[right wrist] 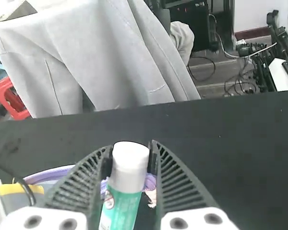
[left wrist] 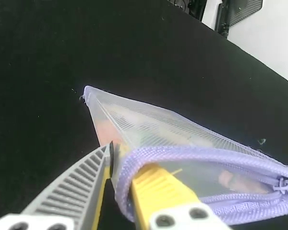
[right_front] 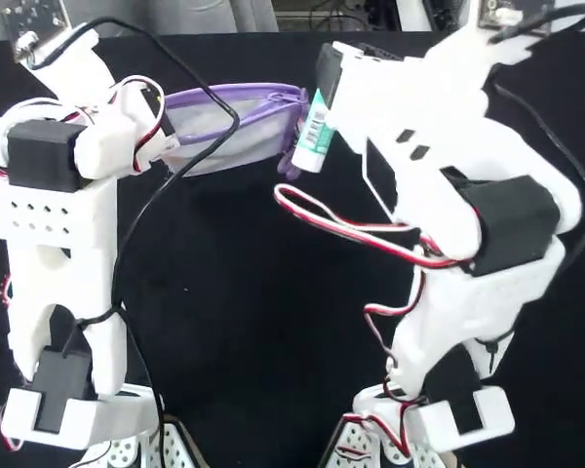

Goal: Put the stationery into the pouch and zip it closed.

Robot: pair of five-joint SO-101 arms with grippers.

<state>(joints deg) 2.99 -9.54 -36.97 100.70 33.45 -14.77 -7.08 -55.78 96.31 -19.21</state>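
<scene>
In the high view, the pouch is seen near the far edge of the table, held at one end by the left claw. A glue stick is pinched by the right claw and hangs cap-up just beside the pouch's other end, its lower tip touching or nearly touching the purple rim.

In the left wrist view, the left claw is pressed onto the pouch at its rim, the yellow finger apparently inside the mouth and the grey finger outside. The zipper is gathered at the far end, so the mouth is open. Something pale red is made out inside through the mesh.

In the right wrist view, the white-capped glue stick is gripped near its top by the right claw, with the pouch rim below.

For a clean insertion, the stick's lower end should be brought over the open mouth rather than the zipper end, tilted along the pouch, and released only once it is well inside.
</scene>
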